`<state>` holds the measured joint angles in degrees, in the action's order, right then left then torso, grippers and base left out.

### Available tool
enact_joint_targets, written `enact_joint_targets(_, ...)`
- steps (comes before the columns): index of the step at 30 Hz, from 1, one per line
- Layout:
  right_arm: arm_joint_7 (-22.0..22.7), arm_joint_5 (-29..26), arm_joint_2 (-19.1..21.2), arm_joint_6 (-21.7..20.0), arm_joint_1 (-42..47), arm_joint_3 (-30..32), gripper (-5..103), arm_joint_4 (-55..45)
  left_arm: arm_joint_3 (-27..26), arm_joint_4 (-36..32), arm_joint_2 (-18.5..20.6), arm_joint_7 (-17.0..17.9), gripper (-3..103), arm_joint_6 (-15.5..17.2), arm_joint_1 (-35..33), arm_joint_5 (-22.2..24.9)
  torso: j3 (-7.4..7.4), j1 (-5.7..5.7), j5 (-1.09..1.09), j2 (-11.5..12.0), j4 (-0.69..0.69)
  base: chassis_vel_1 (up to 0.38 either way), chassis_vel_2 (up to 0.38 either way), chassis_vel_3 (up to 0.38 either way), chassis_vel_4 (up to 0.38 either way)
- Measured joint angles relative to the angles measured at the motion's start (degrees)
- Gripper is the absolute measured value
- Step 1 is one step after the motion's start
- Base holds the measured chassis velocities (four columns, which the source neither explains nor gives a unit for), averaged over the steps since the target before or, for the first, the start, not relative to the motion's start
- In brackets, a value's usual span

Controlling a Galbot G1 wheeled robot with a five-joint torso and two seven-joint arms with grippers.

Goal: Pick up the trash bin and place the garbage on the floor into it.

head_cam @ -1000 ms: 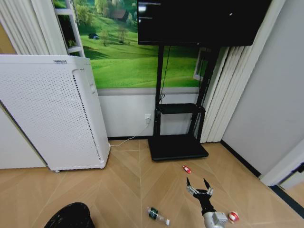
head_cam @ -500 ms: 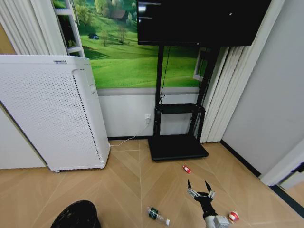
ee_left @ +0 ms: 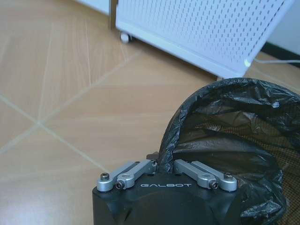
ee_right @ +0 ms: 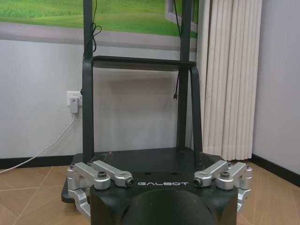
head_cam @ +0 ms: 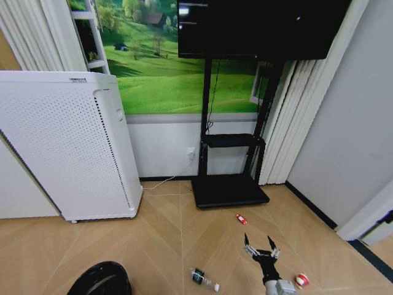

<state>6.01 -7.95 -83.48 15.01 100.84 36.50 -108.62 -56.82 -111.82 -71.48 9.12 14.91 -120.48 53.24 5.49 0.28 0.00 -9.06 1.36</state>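
Note:
The trash bin (head_cam: pixel 101 279), round black mesh lined with a black bag, sits at the bottom left of the head view. In the left wrist view my left gripper (ee_left: pixel 161 165) is shut on the rim of the trash bin (ee_left: pixel 234 136), pinching mesh and bag. On the parquet floor (head_cam: pixel 159 233) lies the garbage: a clear bottle with a green label (head_cam: pixel 204 279), a small red wrapper (head_cam: pixel 241 219) and a red-and-white piece (head_cam: pixel 300 280). My right gripper (head_cam: pixel 258 239) hangs open over the floor between the bottle and the red-and-white piece, below the red wrapper in the picture.
A tall white perforated appliance (head_cam: pixel 67 147) stands at the left wall. The black TV stand base (head_cam: pixel 230 190) lies ahead by the wall, also in the right wrist view as the stand base (ee_right: pixel 140 159). A dark strip (head_cam: pixel 368 255) borders the floor at the right.
The trash bin has shifted a little to the right in the head view. My right gripper, still open, has sunk slightly lower in the picture.

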Motion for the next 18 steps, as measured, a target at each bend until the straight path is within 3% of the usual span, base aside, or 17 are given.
enact_joint_targets(3,0.12,0.43,-0.23,0.27,0.10,0.03,100,0.08,-0.81,-0.02,-0.54,-0.58,2,-1.01,0.36,-1.78,0.00,0.00,0.00,0.00,0.00,0.000,0.000,0.000,0.000)
enact_joint_targets(6,-2.38,3.07,-1.84,1.58,2.02,-0.63,100,-0.23,-4.91,-1.18,-2.84,-2.18,2,-5.00,3.67,-3.58,0.00,0.00,0.01,-0.01,0.00,0.000,0.000,0.000,0.000)
enact_joint_targets(12,-2.48,4.01,-2.63,2.18,2.80,-2.64,100,-0.31,-5.18,-1.15,-3.02,-2.39,2,-5.46,5.36,-2.86,0.01,0.01,0.00,0.00,0.00,0.013,0.008,-0.009,-0.005)
enact_joint_targets(18,-1.59,4.25,-3.48,1.88,2.97,-3.41,100,-0.31,-4.24,-1.18,-4.10,-1.61,2,-5.44,5.80,-5.03,0.01,0.01,0.00,-0.01,0.00,0.118,0.111,-0.113,-0.102)
